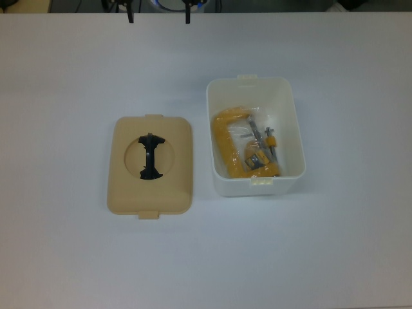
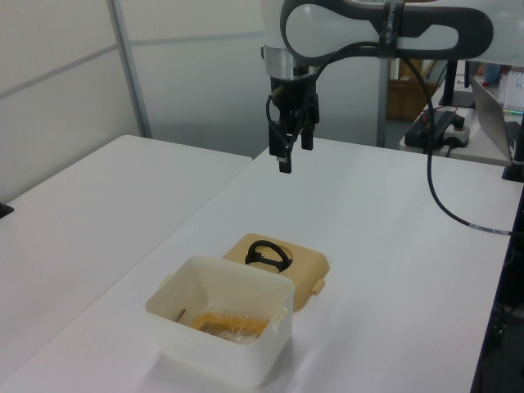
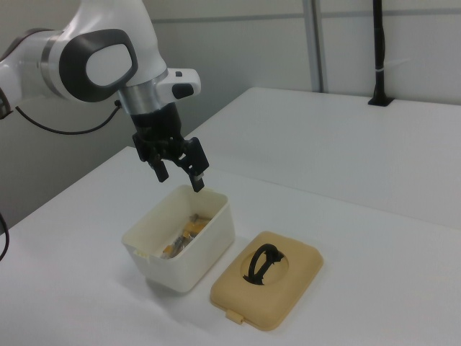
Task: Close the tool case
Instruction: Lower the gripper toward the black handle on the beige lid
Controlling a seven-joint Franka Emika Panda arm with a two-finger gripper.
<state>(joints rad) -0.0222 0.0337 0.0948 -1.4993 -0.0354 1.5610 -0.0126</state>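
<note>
Tub point(image 2: 221, 327) of white plastic sits nearest in the left view, open-topped on the white surface point(image 1: 77, 64). Inside it lie yellow-orange tools point(image 1: 241, 145) under a clear wrapping; glare on the wrapping makes the single pieces hard to tell apart, and in the left view and the right view the tub wall hides most of them. Latch tabs stick out from the tub's two short walls.

Just beyond the tub in the left view lies the beige lid point(image 2: 282, 266), flat on the surface, its near edge hidden behind the tub's rim. The top view shows the lid beside the tub on the top view's left, a narrow gap between them, so the tool case is open. A black handle point(image 1: 150, 156) rests in the lid's round recess.

Farther back, the white arm point(image 3: 79, 61) bends over the surface, its base cut off at the frame edge. The claw point(image 3: 181, 173) hangs in the air above the surface, pointing down and a little tilted, its fingers point(image 3: 197, 178) spread apart and holding nothing. The top view shows only two dark tips at its upper edge.
</note>
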